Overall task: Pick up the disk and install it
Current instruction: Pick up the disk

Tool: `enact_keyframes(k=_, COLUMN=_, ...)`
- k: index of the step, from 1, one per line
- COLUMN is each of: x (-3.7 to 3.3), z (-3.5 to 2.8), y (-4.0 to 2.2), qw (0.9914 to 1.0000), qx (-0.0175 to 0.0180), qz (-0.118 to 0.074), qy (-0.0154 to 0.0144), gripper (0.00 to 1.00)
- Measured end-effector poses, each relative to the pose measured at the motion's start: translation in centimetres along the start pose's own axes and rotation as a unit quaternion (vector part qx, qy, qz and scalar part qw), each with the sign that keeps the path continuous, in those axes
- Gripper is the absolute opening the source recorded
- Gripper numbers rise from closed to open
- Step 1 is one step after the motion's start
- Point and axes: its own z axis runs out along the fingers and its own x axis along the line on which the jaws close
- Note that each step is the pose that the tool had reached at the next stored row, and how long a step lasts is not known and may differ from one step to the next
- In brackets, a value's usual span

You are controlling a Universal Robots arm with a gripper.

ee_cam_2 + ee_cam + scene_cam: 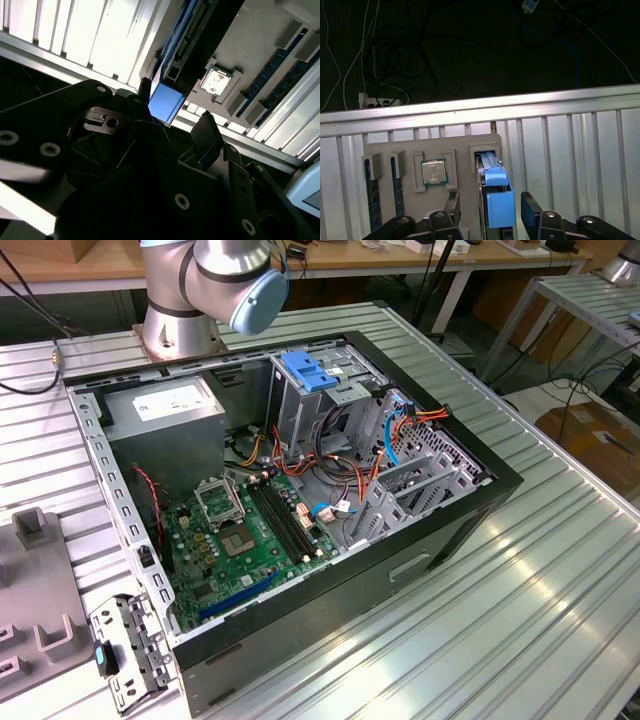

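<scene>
One disk [499,202] stands on edge in slot of grey tray [460,145], blue rail end toward gripper [490,197]. Gripper straddles disk in both wrist views. Two fingers [452,207], one each side, spread apart with gap visible on both sides, nothing gripped. Tray also holds one processor chip [434,172] and two memory sticks [370,200], beside disk slot. Tray lies on ribbed metal table [570,145]. Exterior view: one open computer case [440,530], one motherboard [250,540] inside.
</scene>
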Motion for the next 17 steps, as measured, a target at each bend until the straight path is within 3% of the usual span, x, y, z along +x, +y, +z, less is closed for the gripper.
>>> enact_keyframes(k=5, x=-0.01, z=0.96, y=0.01, qw=0.99999, qx=0.0000, qz=-0.004, qy=0.0000, gripper=0.60)
enact_keyframes(k=8, x=-0.02, z=1.06, y=0.02, qw=0.99999, qx=-0.0002, qz=-0.005, qy=-0.0010, gripper=0.60)
enact_keyframes(k=10, x=-0.01, z=1.09, y=0.01, qw=0.99999, qx=-0.0001, qz=-0.005, qy=-0.0011, gripper=0.52)
enact_keyframes(k=12, x=-0.01, z=1.26, y=0.01, qw=0.99999, qx=0.0002, qz=-0.005, qy=-0.0013, gripper=0.52)
enact_keyframes(k=13, x=-0.01, z=1.36, y=0.01, qw=0.99998, qx=0.0000, qz=-0.006, qy=-0.0012, gripper=0.45)
enact_keyframes(k=17, x=-0.06, z=1.89, y=0.01, qw=0.99994, qx=-0.0001, qz=-0.010, qy=-0.0017, gripper=0.45)
